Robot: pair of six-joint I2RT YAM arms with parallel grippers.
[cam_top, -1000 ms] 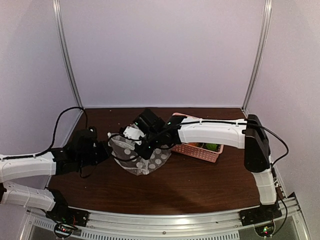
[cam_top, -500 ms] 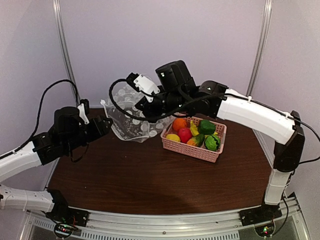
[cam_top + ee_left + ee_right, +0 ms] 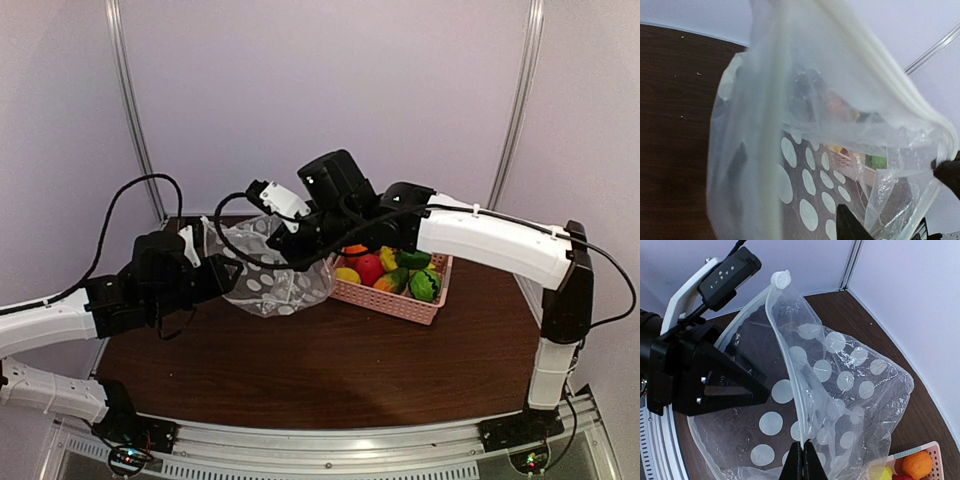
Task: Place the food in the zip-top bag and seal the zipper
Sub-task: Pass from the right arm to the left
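The clear zip-top bag (image 3: 275,280) with white dots hangs in the air from my right gripper, left of the basket. My right gripper (image 3: 303,240) is shut on the zipper strip (image 3: 790,355) at the bag's mouth, which also shows in the right wrist view (image 3: 804,445). The white slider tab (image 3: 781,279) sits at the strip's far end. My left gripper (image 3: 222,277) is closing on the bag's left side. The plastic (image 3: 810,165) covers its view and one finger (image 3: 852,227) shows. The food, a red apple (image 3: 370,268), a yellow lemon (image 3: 347,275) and green vegetables (image 3: 425,285), lies in the basket.
The pink lattice basket (image 3: 400,300) stands on the brown table (image 3: 330,370) at the right, just beside the bag. An orange ball (image 3: 917,465) shows at its edge. White walls with metal posts (image 3: 135,110) close the back and sides.
One second ago the bag lay low on the table. Both grippers raised it, and since half a second ago they have brought it a little lower and nearer.
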